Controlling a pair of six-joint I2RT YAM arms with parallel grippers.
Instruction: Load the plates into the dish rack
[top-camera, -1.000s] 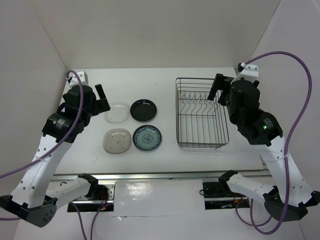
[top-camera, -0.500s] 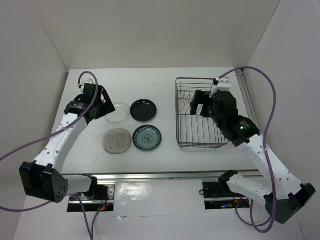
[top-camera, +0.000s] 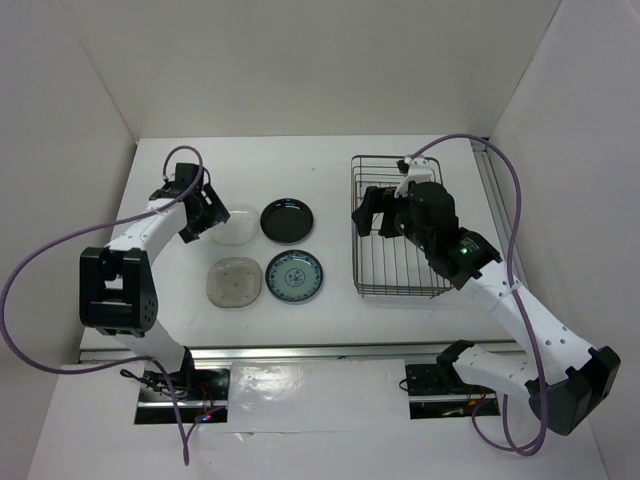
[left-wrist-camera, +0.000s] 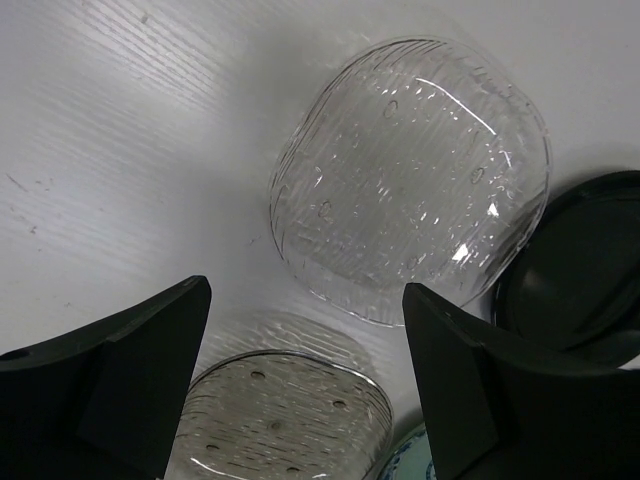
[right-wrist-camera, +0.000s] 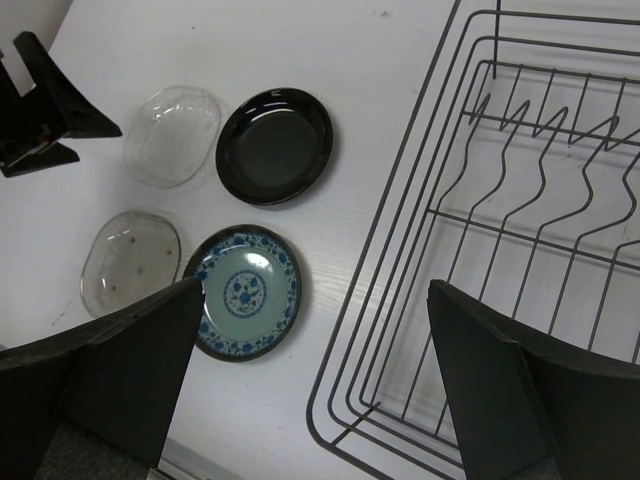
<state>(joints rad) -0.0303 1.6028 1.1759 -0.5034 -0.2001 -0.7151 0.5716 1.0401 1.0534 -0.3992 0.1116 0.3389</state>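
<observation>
my left pincer (left-wrist-camera: 305, 290) was spread, empty; clear plate (left-wrist-camera: 410, 180) lay flat on counter (left-wrist-camera: 120, 150) just ahead of its tips, offset right. nearer arm: left.

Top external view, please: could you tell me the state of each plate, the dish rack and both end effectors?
Dish rack: upright, holds no plates.
Clear plate: flat on table, unloaded.
Black plate: flat on table, unloaded.
Beige speckled plate: flat on table, unloaded.
Blue-and-white plate: flat on table, unloaded.
Left end effector: open, empty, at clear plate's edge.
Right end effector: open, empty.
</observation>
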